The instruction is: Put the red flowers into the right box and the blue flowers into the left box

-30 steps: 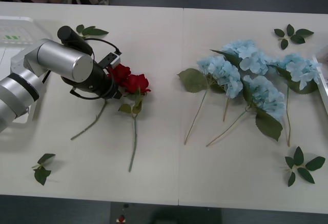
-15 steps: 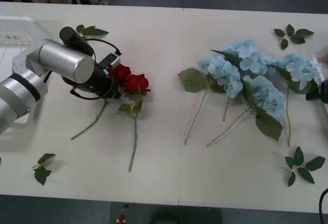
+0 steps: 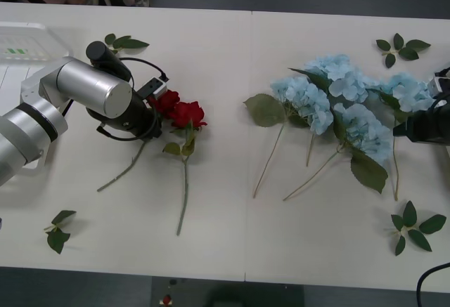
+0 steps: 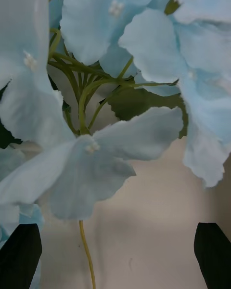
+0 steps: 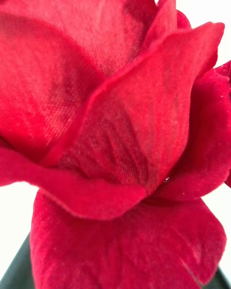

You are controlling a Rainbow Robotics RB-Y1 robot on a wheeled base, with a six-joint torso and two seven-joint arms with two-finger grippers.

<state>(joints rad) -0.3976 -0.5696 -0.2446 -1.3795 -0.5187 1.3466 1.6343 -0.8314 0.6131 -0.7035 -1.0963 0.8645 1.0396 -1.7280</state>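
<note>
Left gripper (image 3: 156, 103): at the near-left rose head of the red flowers (image 3: 179, 113); bloom right up against the wrist camera, dark fingers (image 5: 17, 272) just visible under the petals (cannot tell how wide they stand).
Right gripper (image 4: 115, 255): fingers spread wide, one black finger (image 4: 19, 255) at each side, hovering over the blue flowers (image 3: 344, 103) with nothing held.
Red flowers: two blooms side by side on the table (image 3: 225, 237), stems trailing toward the near edge.
Blue flowers: clustered on the table's right half.
Left box (image 3: 21, 43): far-left corner.
Leaf sprigs (image 3: 56, 231): scattered near the corners.
</note>
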